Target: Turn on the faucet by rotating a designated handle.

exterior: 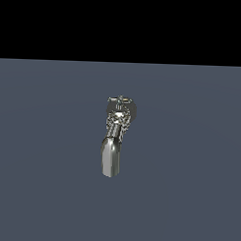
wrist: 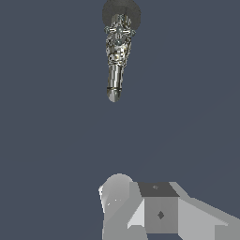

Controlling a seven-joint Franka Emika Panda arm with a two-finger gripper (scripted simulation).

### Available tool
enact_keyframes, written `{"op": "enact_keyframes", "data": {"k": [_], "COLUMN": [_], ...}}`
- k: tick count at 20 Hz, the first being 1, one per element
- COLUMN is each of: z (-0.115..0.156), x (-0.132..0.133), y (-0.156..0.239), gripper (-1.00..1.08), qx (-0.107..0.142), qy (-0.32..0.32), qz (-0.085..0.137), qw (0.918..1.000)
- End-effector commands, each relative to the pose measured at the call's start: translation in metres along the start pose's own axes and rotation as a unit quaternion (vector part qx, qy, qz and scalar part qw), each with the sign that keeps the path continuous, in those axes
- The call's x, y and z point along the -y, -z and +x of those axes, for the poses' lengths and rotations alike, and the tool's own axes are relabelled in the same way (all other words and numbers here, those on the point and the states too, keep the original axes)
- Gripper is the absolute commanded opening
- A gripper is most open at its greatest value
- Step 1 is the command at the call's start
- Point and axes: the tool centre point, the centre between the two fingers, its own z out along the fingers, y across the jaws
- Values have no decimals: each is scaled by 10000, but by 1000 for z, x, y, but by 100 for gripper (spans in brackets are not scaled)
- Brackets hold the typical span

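Chrome faucet [exterior: 115, 137] lies alone on flat grey-blue floor [exterior: 189, 194], roughly mid-scene in the exterior view. Smooth tubular spout [exterior: 111, 159] points toward the camera there, bumpy textured middle above it, wide dark head [exterior: 124, 109] at the far end. Tiny pronged handle [exterior: 120, 100] caps that head, chrome, much smaller than the spout. Black band fills the upper part of the exterior view above the floor.

My arm isn't in the exterior view at all. In the wrist view my gripper [wrist: 154, 211] shows only as pale grey and white blocky shapes at the frame edge, one rounded part beside a dark square face. Fingertips are cut off, so I cannot tell whether the jaws are apart or together. Gripper is well apart from the faucet [wrist: 117, 51], nothing touching. Handle [wrist: 120, 31] sits against the dark round head in that view, spout end nearest my gripper.
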Motion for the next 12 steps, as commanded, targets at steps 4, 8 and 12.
{"op": "enact_keyframes", "data": {"k": [4,8,12], "z": [29,47,103], "x": [-2,-28,7], "y": [-65,-113,-134], "gripper": [-10,-4,-49], "qx": [568,808,549], "qy": [-453,-858,-860], "qz": [205,66,-126], "qw": [9971,9930,9947]}}
